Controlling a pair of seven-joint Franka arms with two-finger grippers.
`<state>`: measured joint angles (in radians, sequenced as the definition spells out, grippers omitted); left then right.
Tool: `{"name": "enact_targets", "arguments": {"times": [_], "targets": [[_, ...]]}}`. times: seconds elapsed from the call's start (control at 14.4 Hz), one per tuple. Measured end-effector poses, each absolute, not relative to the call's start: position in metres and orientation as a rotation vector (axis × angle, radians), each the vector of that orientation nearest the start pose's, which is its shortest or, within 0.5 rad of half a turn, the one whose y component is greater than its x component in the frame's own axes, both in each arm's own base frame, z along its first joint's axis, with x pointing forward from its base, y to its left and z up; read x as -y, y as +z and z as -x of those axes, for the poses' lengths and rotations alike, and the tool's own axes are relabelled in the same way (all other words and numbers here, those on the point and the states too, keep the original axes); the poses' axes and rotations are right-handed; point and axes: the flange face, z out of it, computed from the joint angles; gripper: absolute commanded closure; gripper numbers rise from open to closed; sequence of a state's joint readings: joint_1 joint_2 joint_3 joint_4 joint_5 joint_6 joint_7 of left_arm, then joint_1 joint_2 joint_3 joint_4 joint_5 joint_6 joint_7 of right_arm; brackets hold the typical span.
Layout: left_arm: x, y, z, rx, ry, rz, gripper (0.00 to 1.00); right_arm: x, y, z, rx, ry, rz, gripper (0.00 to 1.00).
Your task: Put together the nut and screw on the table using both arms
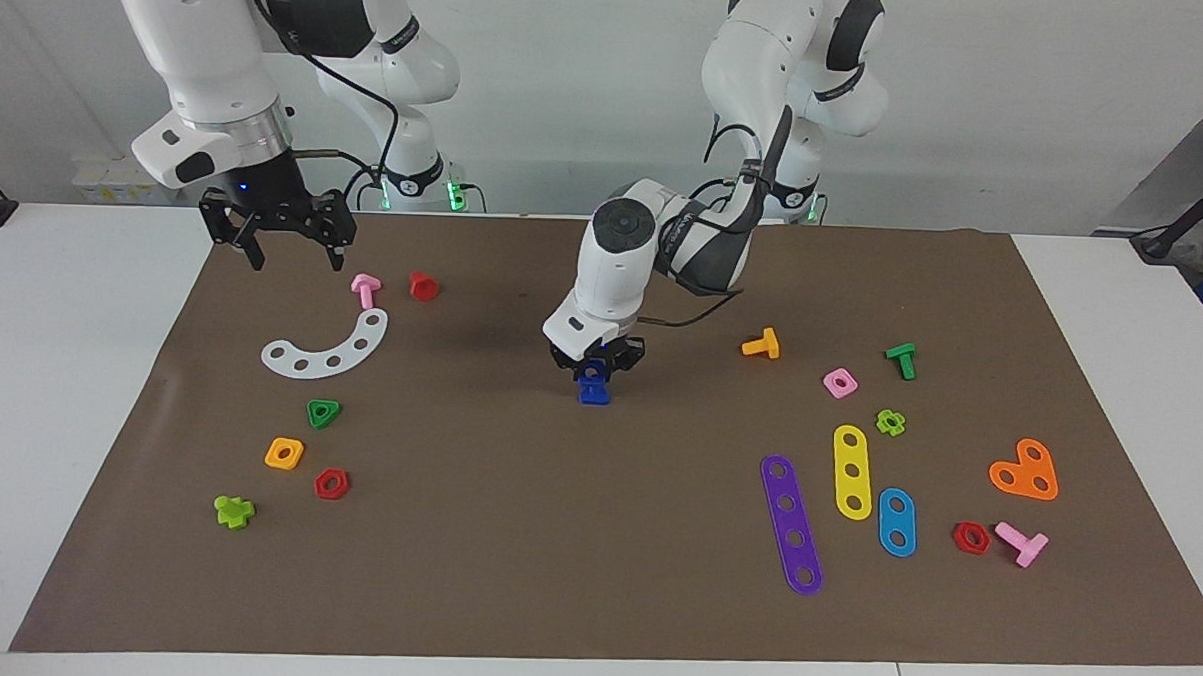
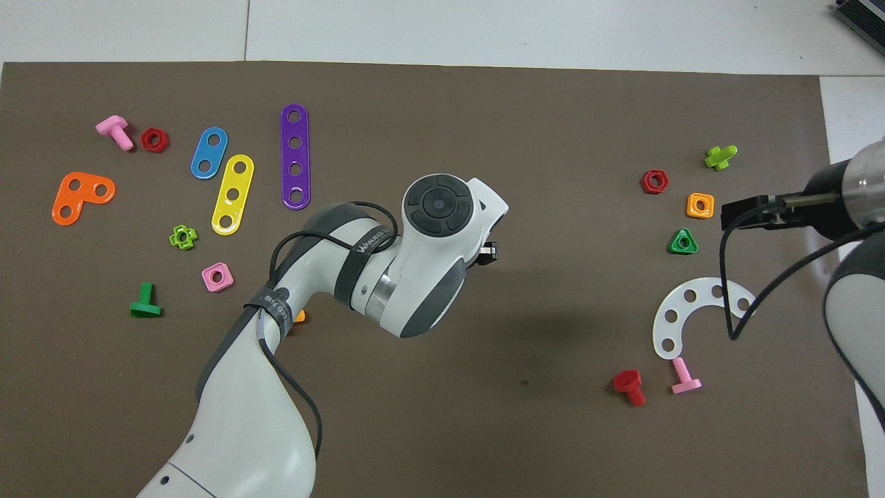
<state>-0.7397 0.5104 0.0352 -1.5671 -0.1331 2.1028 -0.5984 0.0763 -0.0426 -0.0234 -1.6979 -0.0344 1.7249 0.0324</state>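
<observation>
the left pincer [image 1: 597, 362] is low over the middle of the brown mat [image 1: 515, 535], its fingers closed on a small dark blue piece, the screw [image 1: 592, 372], which stands on a second dark blue piece, the nut [image 1: 593, 395]; the nut rests on the mat directly beneath. whether the screw is seated in the nut's hole cannot be told. in the overhead view the left arm's wrist [image 2: 442, 228] covers both pieces, so neither shows there.

the right pincer [image 1: 283, 229] hangs in the air over the mat, about midway between its edges nearest and farthest from the robots, at the right arm's end of the tabletop [image 1: 50, 359], holding nothing, its fingers spread wide. under and near it lie a green triangular nut, an orange square nut and a white curved strip with holes [image 1: 329, 348]. farther from the robots at that end sit a red hexagonal nut [image 1: 331, 484] and a lime green bolt [image 1: 233, 510], and nearer the robots a pink bolt and a red bolt.

toward the left arm's end lie an orange bolt [image 1: 762, 345], a pink square nut [image 1: 840, 382], a green bolt [image 1: 902, 360], a lime green nut [image 1: 891, 421], a yellow strip [image 1: 852, 471], a purple strip [image 1: 791, 524], a blue strip [image 1: 896, 521], an orange heart-shaped plate [image 1: 1025, 471], another red nut [image 1: 971, 537] and another pink bolt [image 1: 1022, 542].
</observation>
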Motion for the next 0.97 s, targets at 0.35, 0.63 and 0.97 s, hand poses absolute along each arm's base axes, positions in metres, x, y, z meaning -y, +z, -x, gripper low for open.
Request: {"name": "enact_targets", "arguments": {"times": [0.35,0.63,0.97], "targets": [[0.447,0.322,-0.512,-0.064,0.12,3.201,1.0,-0.028,0.601,-0.554,0.043,-0.112,3.166,0.01],[0.446,0.312,-0.51,-0.061,0.092,3.213,0.15,-0.028,0.601,-0.554,0.043,-0.112,3.165,0.01],[0.443,0.324,-0.518,-0.057,0.044,3.219,0.0,-0.028,0.601,-0.554,0.043,-0.111,3.165,0.01]]}}
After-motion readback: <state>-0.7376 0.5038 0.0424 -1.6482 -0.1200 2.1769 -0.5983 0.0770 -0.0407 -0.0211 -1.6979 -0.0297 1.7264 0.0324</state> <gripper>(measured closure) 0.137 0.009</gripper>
